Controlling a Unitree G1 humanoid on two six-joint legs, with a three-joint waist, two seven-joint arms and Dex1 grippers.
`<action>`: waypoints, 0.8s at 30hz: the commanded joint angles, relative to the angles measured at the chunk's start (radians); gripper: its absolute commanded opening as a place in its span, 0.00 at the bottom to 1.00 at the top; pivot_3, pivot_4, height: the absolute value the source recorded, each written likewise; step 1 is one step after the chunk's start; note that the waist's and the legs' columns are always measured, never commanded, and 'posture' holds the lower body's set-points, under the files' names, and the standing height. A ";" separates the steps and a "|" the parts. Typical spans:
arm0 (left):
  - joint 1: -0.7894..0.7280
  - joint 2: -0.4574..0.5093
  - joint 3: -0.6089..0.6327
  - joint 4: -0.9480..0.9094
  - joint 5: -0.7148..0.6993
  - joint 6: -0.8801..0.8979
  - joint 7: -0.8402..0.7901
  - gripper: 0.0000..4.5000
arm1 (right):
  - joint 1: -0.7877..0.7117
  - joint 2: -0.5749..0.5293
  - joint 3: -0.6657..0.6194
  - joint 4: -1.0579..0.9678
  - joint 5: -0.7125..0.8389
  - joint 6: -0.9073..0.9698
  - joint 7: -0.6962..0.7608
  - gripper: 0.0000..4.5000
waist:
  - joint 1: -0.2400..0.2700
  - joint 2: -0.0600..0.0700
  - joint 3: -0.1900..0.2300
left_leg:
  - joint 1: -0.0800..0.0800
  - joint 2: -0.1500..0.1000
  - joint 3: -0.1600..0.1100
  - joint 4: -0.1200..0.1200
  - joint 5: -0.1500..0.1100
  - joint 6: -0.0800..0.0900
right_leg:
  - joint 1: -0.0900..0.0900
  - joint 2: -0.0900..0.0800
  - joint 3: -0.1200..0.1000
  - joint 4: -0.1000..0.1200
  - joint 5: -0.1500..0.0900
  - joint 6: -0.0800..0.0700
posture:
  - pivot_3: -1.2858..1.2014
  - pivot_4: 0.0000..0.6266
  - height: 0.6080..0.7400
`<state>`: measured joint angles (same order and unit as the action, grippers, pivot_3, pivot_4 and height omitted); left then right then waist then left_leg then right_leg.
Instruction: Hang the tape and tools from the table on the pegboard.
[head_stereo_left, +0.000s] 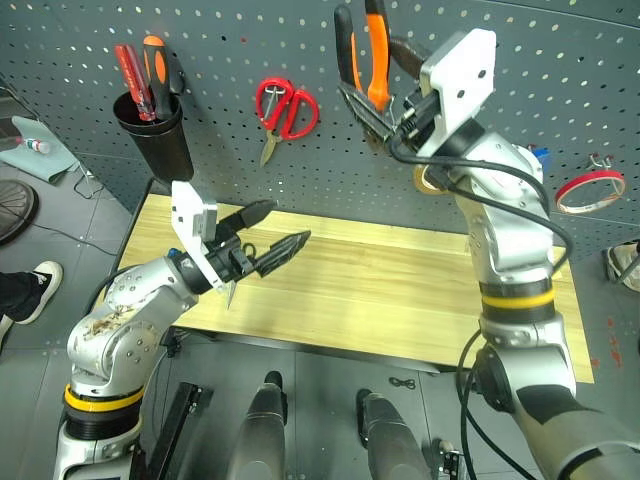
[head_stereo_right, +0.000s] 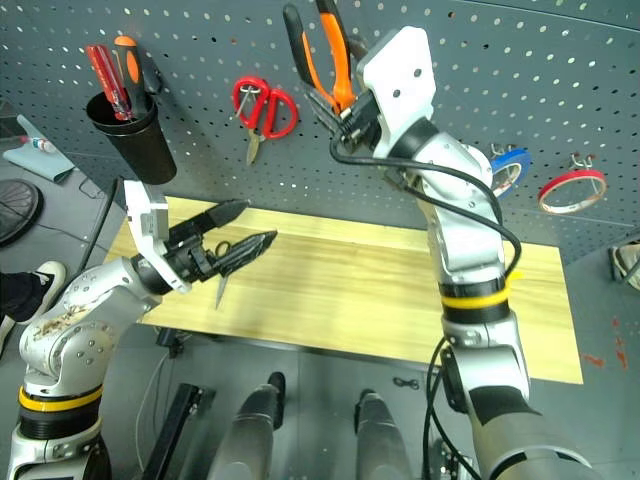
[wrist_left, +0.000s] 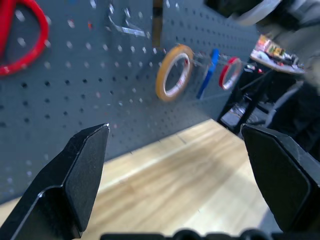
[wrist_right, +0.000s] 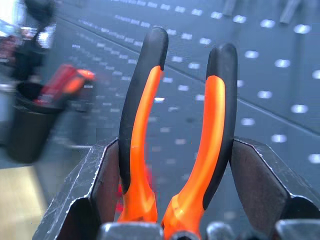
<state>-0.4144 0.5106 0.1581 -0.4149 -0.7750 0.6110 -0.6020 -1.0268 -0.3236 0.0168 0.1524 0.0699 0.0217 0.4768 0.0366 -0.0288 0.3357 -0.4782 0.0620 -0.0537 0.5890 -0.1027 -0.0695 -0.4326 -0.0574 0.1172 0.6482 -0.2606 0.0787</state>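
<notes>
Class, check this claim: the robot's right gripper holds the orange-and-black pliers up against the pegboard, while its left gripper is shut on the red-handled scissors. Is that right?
Not quite. The left gripper is open and empty, as the left wrist view shows; the red-handled scissors hang on the pegboard. The right gripper does hold the pliers there.

The pegboard (head_stereo_left: 80, 60) is dark grey-blue, dotted with rows of small pale holes, and the bench (head_stereo_left: 380, 290) is light yellowish wood in planks. The pliers (head_stereo_left: 365, 50) have orange-and-black handles; the scissors (head_stereo_left: 285, 108) on the board have red handles, and a black cup (head_stereo_left: 155, 130) holds red and orange screwdrivers (head_stereo_left: 145, 75). The tape rolls are yellow (wrist_left: 172, 72), blue (head_stereo_right: 510, 165) and red (head_stereo_left: 590, 190), and the fingers (wrist_left: 85, 170) are black.
</notes>
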 joint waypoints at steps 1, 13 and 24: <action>-0.049 -0.014 0.009 0.001 0.015 -0.034 0.018 1.00 | -0.095 0.012 -0.028 0.150 -0.042 -0.228 -0.069 0.66 | 0.001 0.000 0.000 | 0.000 0.000 0.000 0.000 0.000 0.000 | 0.000 0.000 0.000 0.000 0.000 0.000 | 0.60 0.54 1.00; -0.132 -0.043 0.034 0.013 0.028 -0.066 0.063 1.00 | -0.209 0.016 -0.020 0.422 -0.079 -0.458 -0.135 0.66 | 0.009 -0.003 0.001 | 0.000 0.000 -0.001 -0.014 0.004 -0.006 | -0.005 -0.001 -0.002 0.000 0.002 -0.003 | 0.61 0.53 1.00; -0.107 -0.035 0.026 0.004 0.027 -0.064 0.050 1.00 | -0.091 0.020 -0.024 0.360 -0.115 -0.332 -0.199 0.66 | 0.011 -0.003 0.001 | 0.000 0.000 -0.002 -0.014 0.008 -0.009 | -0.005 -0.001 -0.004 0.002 0.003 -0.005 | 0.61 0.52 1.00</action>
<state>-0.5117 0.4688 0.1776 -0.3785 -0.7474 0.5679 -0.5428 -1.1072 -0.2974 0.0262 0.5730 -0.0575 -0.3434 0.3155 0.0480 -0.0316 0.3372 -0.4778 0.0618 -0.0558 0.5751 -0.0940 -0.0781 -0.4372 -0.0581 0.1137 0.6504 -0.2571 0.0734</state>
